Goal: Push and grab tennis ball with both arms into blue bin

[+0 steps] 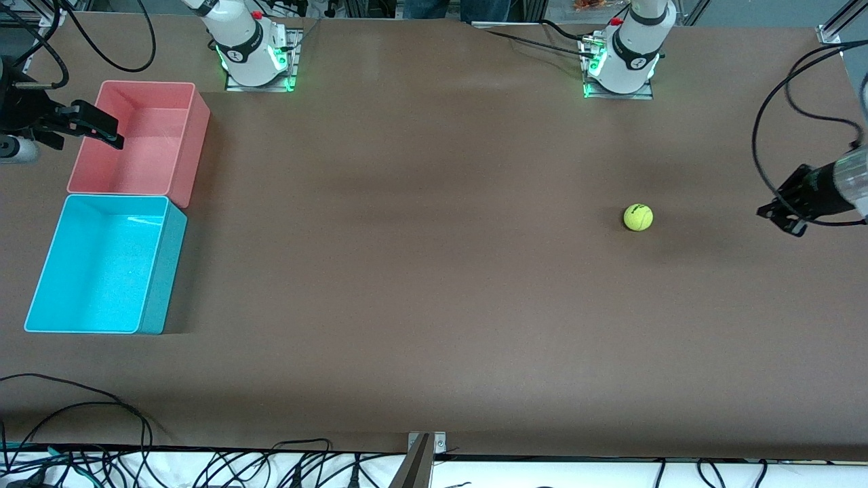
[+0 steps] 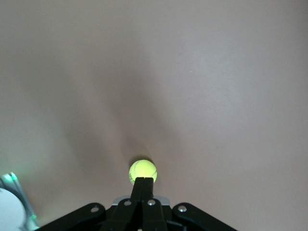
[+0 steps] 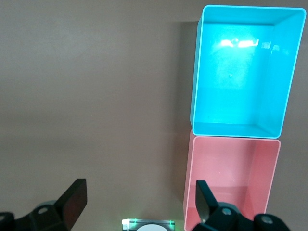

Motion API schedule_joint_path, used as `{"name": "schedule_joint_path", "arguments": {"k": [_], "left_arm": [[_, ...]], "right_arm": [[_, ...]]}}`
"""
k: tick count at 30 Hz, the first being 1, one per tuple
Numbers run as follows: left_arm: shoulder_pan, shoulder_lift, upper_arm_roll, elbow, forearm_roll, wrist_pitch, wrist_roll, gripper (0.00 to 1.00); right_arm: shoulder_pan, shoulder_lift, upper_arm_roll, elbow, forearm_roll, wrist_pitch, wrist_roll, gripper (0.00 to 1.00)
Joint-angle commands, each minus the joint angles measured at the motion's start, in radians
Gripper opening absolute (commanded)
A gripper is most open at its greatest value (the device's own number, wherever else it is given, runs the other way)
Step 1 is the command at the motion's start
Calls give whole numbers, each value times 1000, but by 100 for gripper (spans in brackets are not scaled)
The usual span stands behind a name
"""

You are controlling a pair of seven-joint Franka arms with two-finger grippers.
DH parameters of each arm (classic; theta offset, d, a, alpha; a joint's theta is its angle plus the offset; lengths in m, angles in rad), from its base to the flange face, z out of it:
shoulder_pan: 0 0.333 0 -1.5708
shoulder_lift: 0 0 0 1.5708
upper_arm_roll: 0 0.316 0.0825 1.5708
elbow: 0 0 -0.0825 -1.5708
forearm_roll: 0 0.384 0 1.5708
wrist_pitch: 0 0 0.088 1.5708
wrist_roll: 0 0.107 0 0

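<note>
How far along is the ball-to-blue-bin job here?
Nothing delivered: the fuzzy yellow-green tennis ball lies on the brown table, toward the left arm's end. Now: left gripper, shut, lined up with it. Left: pushing it toward the open right gripper, then into the empty cyan plastic bin.

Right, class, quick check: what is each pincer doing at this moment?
Left pincer: shut, holding nothing, the tennis ball lies free on the table.
Right pincer: open, empty, over the pink bin.
</note>
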Motion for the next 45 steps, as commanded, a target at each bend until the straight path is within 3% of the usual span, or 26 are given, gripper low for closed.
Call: {"name": "schedule_joint_path", "arguments": {"k": [1, 11, 15, 24, 33, 45], "left_arm": [[17, -20, -6, -145, -3, 104, -115, 0], [30, -72, -10, -467, 11, 439, -242, 0], [30, -59, -12, -540, 84, 500, -247, 0], [27, -52, -13, -708, 100, 750, -397, 0], [26, 39, -13, -768, 100, 945, -399, 0], [7, 44, -44, -767, 100, 941, -403, 0]], "right_arm": [[2, -4, 2, 12, 5, -3, -1, 100], [3, -2, 3, 14, 5, 2, -1, 100], [6, -4, 3, 14, 5, 0, -1, 100], [8, 1, 3, 17, 5, 11, -1, 100], [5, 1, -3, 17, 9, 11, -1, 100], [5, 1, -3, 17, 11, 11, -1, 100]]}}
